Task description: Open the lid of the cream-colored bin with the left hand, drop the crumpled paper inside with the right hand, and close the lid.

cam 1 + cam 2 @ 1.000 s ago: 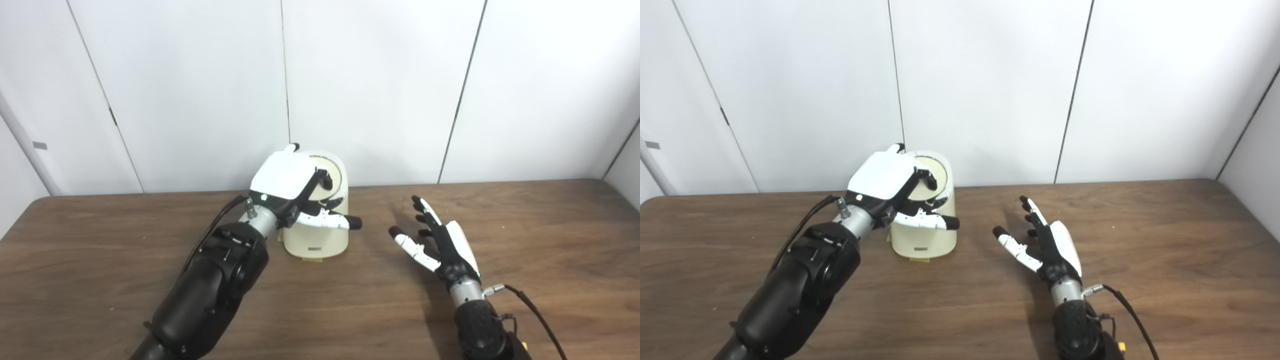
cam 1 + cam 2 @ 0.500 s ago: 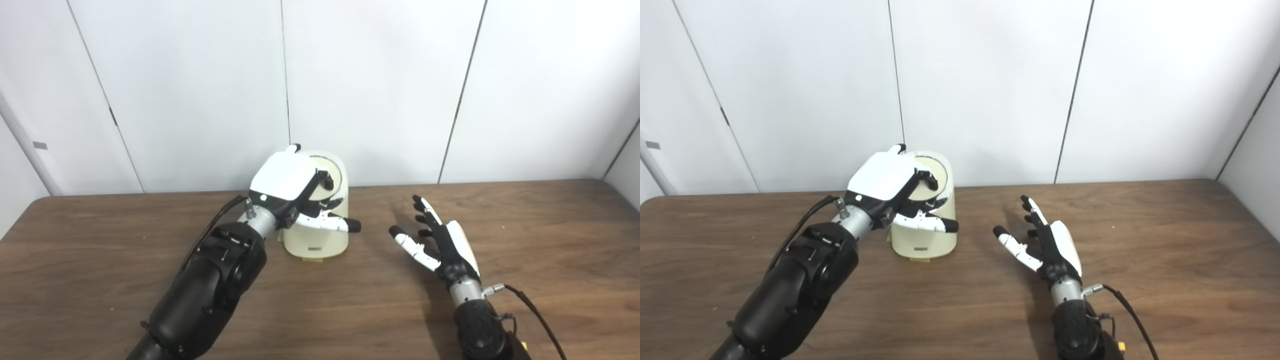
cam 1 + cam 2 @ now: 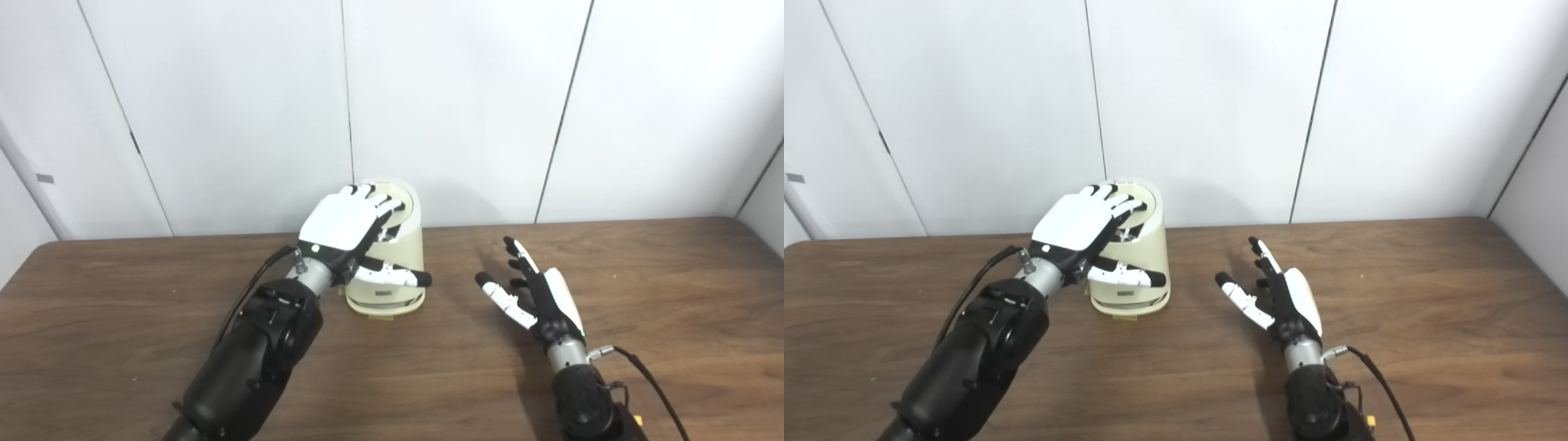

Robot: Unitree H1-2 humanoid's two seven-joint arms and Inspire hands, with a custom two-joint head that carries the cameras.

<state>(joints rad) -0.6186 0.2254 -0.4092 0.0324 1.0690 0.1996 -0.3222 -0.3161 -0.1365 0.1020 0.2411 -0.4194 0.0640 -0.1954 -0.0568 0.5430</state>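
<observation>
The cream-colored bin point(image 3: 404, 248) stands on the brown table near the back wall, left of centre. My left hand point(image 3: 343, 222) lies palm-down on its round lid point(image 3: 407, 197), open, fingers stretched across the top and thumb reaching across the bin's front. The lid looks level on the bin. My right hand point(image 3: 540, 293) rests open just above the table to the bin's right, palm turned left, with nothing in it. No crumpled paper shows in either view.
The wooden table point(image 3: 661, 288) runs wide on both sides of the bin. White wall panels point(image 3: 465, 110) stand right behind the bin. Each forearm trails a black cable point(image 3: 649, 380).
My left hand's fingers, curled at the lid's edge before, have straightened and now lie flat over the lid. The picture has shifted slightly. The right hand has stayed put.
</observation>
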